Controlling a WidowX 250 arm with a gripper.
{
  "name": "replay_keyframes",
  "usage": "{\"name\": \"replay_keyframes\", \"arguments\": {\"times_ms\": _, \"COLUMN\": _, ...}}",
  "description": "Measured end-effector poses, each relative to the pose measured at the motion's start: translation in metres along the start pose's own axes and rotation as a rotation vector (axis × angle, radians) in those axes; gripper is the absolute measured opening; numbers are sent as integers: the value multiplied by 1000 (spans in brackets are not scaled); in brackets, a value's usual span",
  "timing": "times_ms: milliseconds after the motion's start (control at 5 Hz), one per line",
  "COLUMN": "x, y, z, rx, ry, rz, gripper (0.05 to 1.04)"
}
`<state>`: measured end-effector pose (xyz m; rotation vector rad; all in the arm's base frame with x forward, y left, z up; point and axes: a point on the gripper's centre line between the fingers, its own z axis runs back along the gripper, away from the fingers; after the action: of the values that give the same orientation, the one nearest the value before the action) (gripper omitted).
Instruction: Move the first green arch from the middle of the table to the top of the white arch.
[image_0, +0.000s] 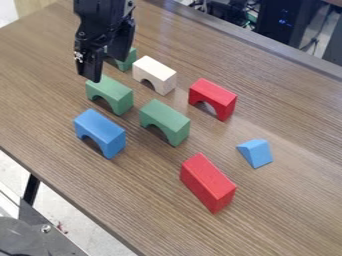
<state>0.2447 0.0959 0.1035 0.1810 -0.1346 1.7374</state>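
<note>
In the camera view, the tool (107, 69) hangs at the upper left of the table (287, 210), released, its two fingers spread apart. Part of the rear green arch (127, 60) is hidden behind it; as far as that blocked view allows, this arch seems to stand on the table, out of the grip.

The middle green arch (165, 121), the one nearest the centre, stands upright on the table with its opening down. The white arch (155, 74) stands in the same way farther back, near the rear green arch, with nothing on its top. The left green arch (110, 93) is upright too, between the white arch and the blue arch (100, 132), and apart from both.

The red arch (212, 97) stands to the right of the white one, its opening also down. Closer to the camera are a solid red block (208, 182) and, to its upper right, a small blue wedge (256, 153) with a sloping face.
</note>
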Motion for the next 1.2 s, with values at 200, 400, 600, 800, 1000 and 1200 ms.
{"name": "replay_keyframes", "arguments": {"times_ms": 200, "x": -2, "y": 3, "z": -7, "rx": 30, "ry": 4, "rz": -5, "gripper": 998}}
{"name": "replay_keyframes", "arguments": {"times_ms": 400, "x": -2, "y": -13, "z": -14, "rx": 16, "ry": -8, "rz": -21, "gripper": 998}}
{"name": "replay_keyframes", "arguments": {"times_ms": 600, "x": 0, "y": -34, "z": -22, "rx": -15, "ry": -46, "rz": -27, "gripper": 998}}
{"name": "replay_keyframes", "arguments": {"times_ms": 800, "x": 3, "y": -43, "z": -29, "rx": -47, "ry": -82, "rz": -37, "gripper": 998}}
{"name": "replay_keyframes", "arguments": {"times_ms": 1000, "x": 1, "y": -47, "z": -34, "rx": -78, "ry": -70, "rz": -63, "gripper": 998}}
{"name": "replay_keyframes", "arguments": {"times_ms": 1200, "x": 0, "y": -38, "z": -43, "rx": -61, "ry": -79, "rz": -90, "gripper": 998}}
